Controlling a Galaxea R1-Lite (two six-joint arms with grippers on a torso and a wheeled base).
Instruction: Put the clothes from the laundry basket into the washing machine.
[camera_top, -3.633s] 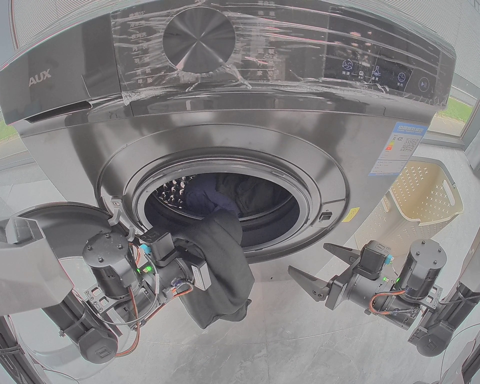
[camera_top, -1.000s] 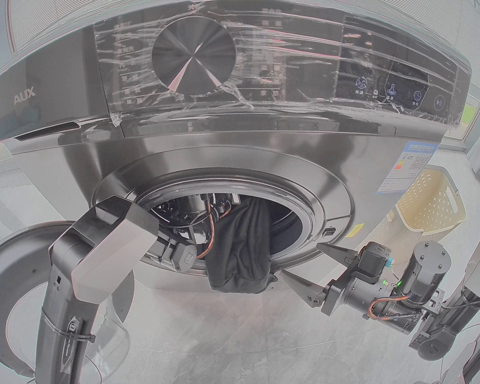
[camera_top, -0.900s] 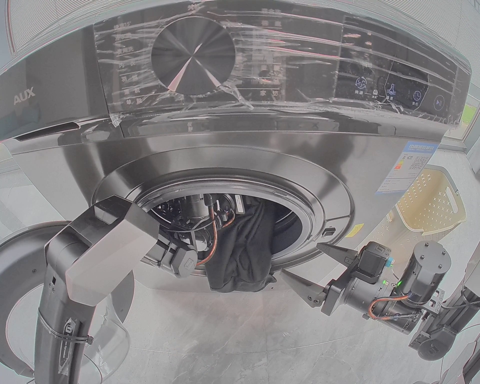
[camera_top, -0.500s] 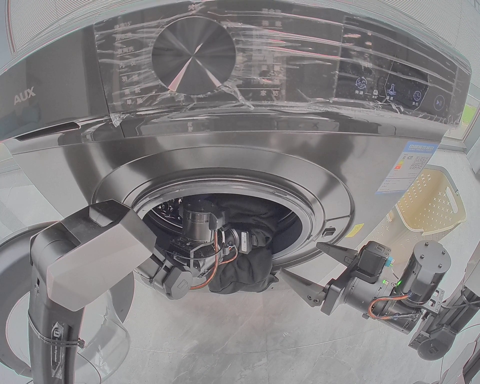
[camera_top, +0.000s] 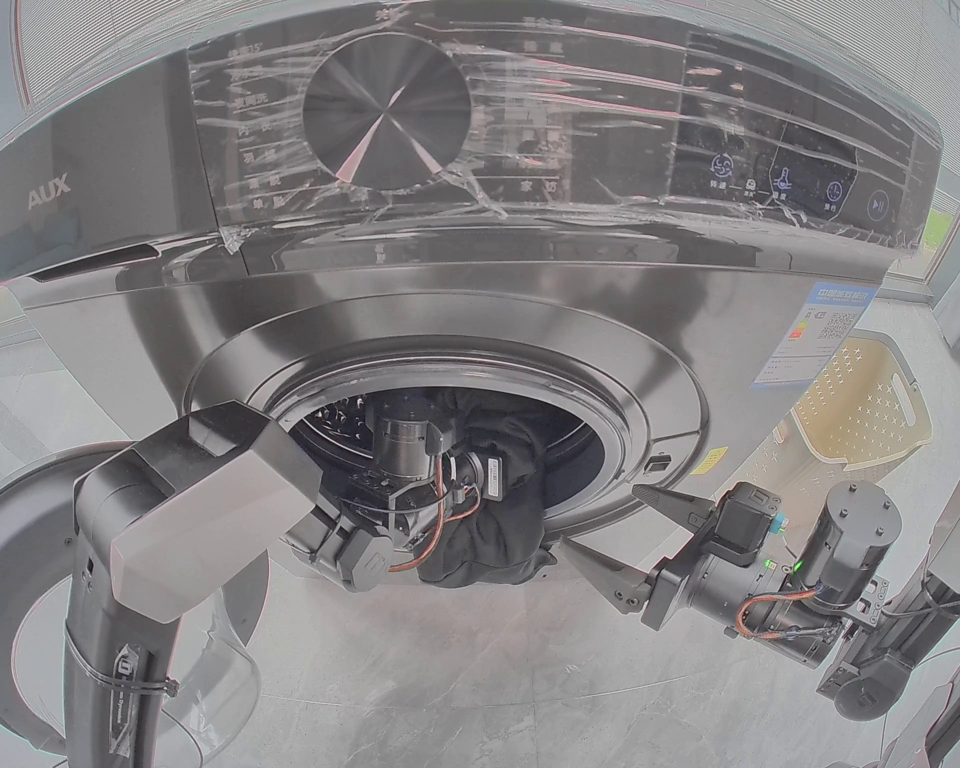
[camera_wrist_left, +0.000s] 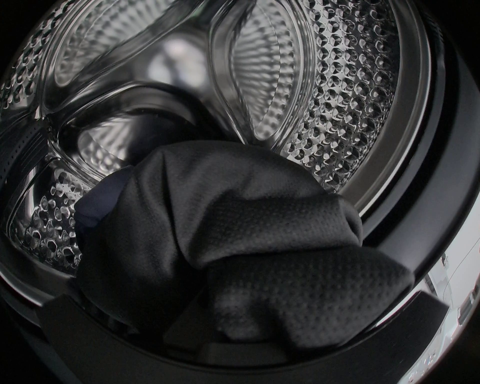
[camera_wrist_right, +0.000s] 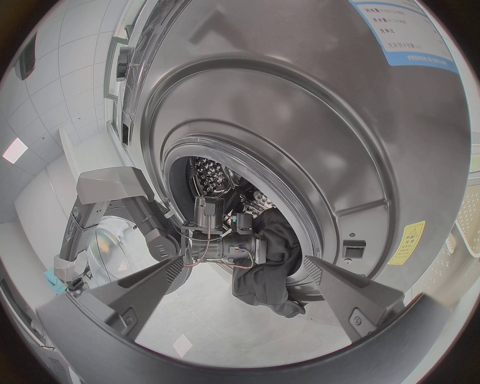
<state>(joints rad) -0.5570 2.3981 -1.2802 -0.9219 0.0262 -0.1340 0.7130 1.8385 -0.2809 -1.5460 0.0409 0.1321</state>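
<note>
A black garment (camera_top: 495, 545) lies over the lower rim of the washing machine's round opening (camera_top: 625, 420), part inside the drum (camera_wrist_left: 350, 75) and part hanging down the front. My left gripper (camera_top: 510, 462) sits in the opening, buried in this cloth. In the left wrist view the black garment (camera_wrist_left: 240, 235) bunches up close in front, with a dark blue cloth (camera_wrist_left: 95, 200) behind it. My right gripper (camera_top: 603, 518) hangs open and empty just right of the hanging garment (camera_wrist_right: 265, 285), below the rim.
The machine's door (camera_top: 40, 560) stands swung open at the left, behind my left arm. A cream laundry basket (camera_top: 865, 400) leans beside the machine on the right. Grey floor tiles lie below the opening.
The left arm brought the garment from outside into the opening. Over the last second its wrist turned and dropped lower, and the cloth bunched up at the rim. The right arm stayed still.
</note>
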